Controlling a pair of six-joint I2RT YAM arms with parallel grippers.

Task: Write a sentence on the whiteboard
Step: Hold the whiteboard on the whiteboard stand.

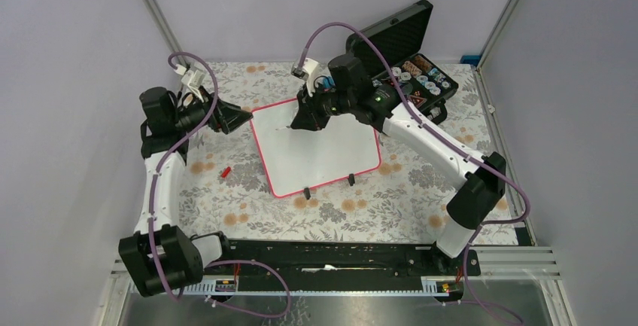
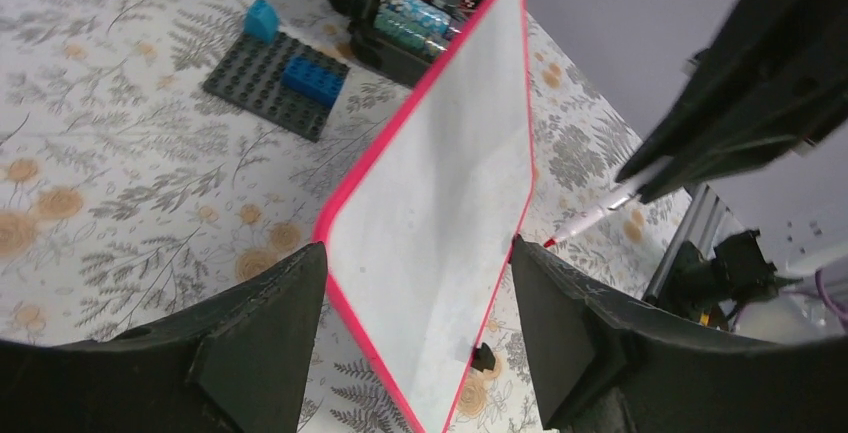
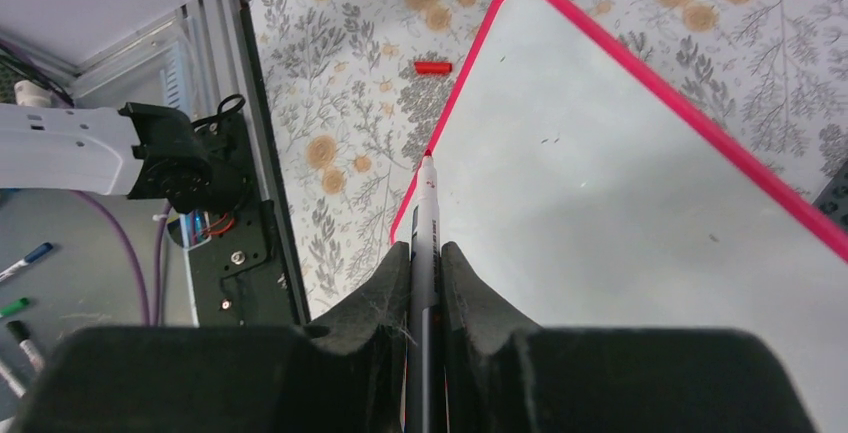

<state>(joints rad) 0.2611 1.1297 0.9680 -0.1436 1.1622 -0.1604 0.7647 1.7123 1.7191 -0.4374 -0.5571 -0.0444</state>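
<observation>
Red-framed, the whiteboard [image 1: 320, 153] stands tilted on your flowered table [image 1: 226, 209]. Your left gripper [image 1: 244, 119] gapes just beside its corner, and your right gripper [image 3: 425, 263] clamps a marker [image 3: 427, 208], tip at the frame.

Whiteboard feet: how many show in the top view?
2, both on the whiteboard's near edge: left foot, right foot. The right arm covers part of the far edge, so others may be hidden.

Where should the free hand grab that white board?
Likely the pink rim at the left corner of the whiteboard, from the left: it is a flat sheet, the open left hand faces that rim, and the right hand holds its marker farther in.
</observation>
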